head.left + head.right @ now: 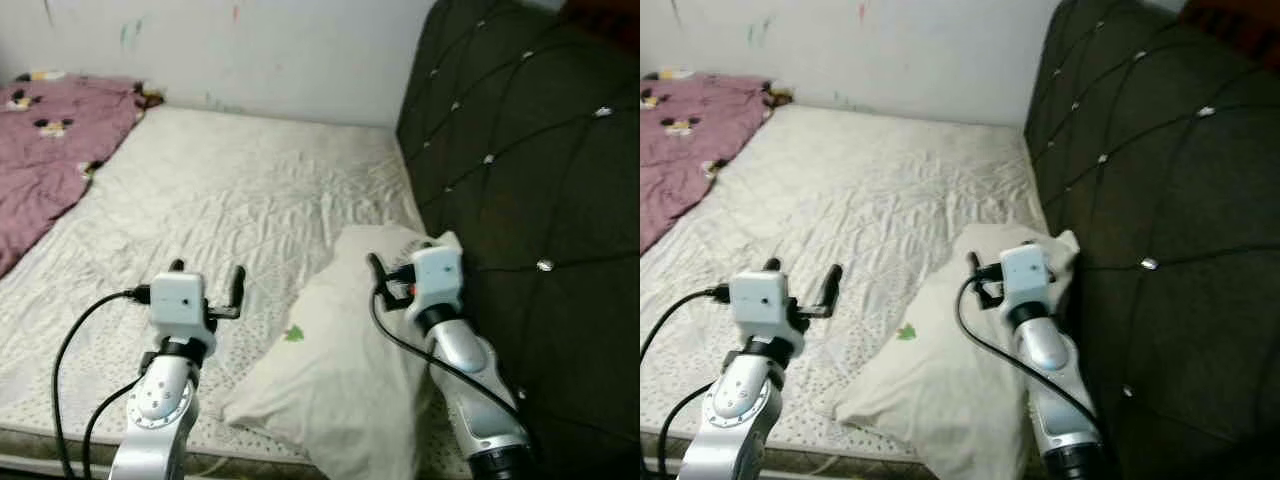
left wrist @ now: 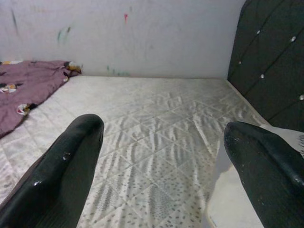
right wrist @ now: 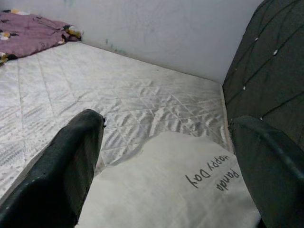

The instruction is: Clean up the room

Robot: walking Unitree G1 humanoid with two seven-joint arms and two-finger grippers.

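On quilted mattress (image 1: 230, 190), plump, perhaps cotton pillow (image 1: 330, 370)

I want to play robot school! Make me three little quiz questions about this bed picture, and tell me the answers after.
1. True or false: the pillow lies next to the dark headboard.
2. What colour is the blanket in the far corner of the mattress?
3. Which is over the pillow: A) left gripper B) right gripper?

Key: 1 true. 2 purple-pink. 3 B; both grippers are open.
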